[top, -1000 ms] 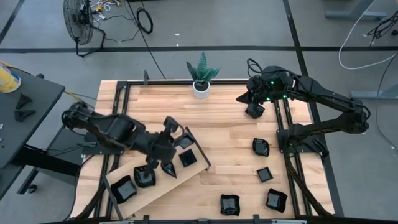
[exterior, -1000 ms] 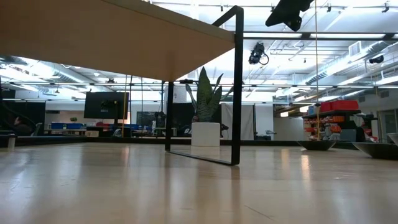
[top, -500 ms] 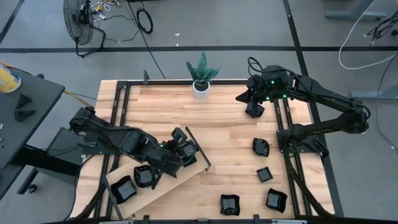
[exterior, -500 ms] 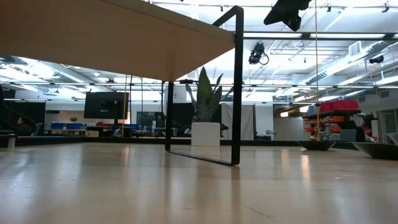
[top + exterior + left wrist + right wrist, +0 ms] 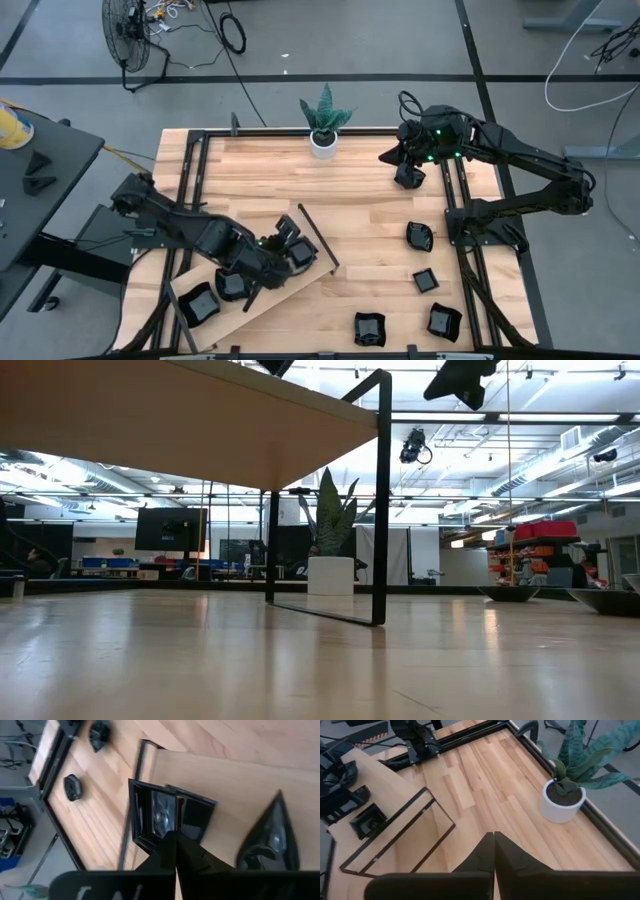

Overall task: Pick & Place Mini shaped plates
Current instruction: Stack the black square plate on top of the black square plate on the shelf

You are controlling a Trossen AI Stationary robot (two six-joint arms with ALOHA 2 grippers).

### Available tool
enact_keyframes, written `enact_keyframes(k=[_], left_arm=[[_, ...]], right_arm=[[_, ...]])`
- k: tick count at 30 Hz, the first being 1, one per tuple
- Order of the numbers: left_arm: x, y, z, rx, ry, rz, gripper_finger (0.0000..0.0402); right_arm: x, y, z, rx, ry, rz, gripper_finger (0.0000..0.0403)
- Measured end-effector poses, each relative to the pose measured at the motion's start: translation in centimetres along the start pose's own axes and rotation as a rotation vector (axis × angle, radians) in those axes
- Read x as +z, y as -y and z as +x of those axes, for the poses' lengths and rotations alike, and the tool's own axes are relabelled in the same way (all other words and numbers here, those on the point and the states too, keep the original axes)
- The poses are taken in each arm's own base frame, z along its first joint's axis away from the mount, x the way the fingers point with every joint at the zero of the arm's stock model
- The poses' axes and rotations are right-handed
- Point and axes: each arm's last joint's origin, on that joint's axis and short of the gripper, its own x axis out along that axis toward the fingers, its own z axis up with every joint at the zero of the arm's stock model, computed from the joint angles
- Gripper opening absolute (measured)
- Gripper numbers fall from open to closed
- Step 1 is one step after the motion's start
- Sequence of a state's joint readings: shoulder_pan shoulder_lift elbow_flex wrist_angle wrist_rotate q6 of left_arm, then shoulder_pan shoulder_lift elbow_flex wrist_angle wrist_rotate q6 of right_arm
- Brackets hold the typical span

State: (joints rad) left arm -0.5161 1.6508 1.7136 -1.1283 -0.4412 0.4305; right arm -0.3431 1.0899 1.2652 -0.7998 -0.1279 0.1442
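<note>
Here, no readable writing, left end effector (image 5: pixel 174 851) closed, right end effector (image 5: pixel 493 851) closed, the left holding a black dish, the right empty.

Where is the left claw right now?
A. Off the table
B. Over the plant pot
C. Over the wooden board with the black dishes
C: the left claw is shut over the board, among its dishes.

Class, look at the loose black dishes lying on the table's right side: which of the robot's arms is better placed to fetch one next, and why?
Probably the right. The right gripper hangs shut above that side, nearest the loose dish. The left gripper is shut over the wooden board, across the table.
</note>
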Motion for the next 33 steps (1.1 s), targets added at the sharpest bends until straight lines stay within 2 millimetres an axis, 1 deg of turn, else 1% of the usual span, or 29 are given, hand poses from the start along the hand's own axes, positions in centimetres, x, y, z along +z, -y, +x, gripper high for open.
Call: enact_keyframes(k=[5, 9, 17, 19, 23, 26, 30, 33], left_arm=[[-0.2, 1.1, 1.0, 0.029, -0.039, 0.042, 0.0], [-0.3, 1.3, 1.4, 0.05, -0.058, 0.088, 0.0], [-0.1, 1.3, 1.4, 0.051, -0.038, 0.109, 0.0], [-0.3, 1.4, 2.0, 0.054, -0.053, 0.105, 0.0], [-1.0, 2.3, 3.3, 0.037, -0.096, 0.126, 0.0], [-1.1, 2.6, 3.9, 0.039, -0.099, 0.128, 0.0], [-0.9, 2.5, 3.8, 0.056, -0.082, 0.119, 0.0], [-0.8, 2.5, 3.8, 0.032, -0.063, 0.117, 0.0007]], right_arm=[[0.0, 0.1, 0.0, -0.019, 0.002, -0.028, 0.0004], [0.0, 0.1, 0.0, -0.019, 0.002, -0.029, 0.0004], [0.0, 0.0, 0.0, -0.015, 0.002, -0.03, 0.0004], [0.0, 0.1, 0.0, -0.016, 0.002, -0.03, 0.0004], [0.0, 0.0, 0.0, -0.01, 0.002, -0.03, 0.0004], [0.0, 0.0, 0.0, -0.005, 0.001, -0.031, 0.0004], [0.0, 0.0, 0.0, -0.005, 0.002, -0.031, 0.0004], [0.0, 0.0, 0.0, -0.004, 0.004, -0.031, 0.0004]])
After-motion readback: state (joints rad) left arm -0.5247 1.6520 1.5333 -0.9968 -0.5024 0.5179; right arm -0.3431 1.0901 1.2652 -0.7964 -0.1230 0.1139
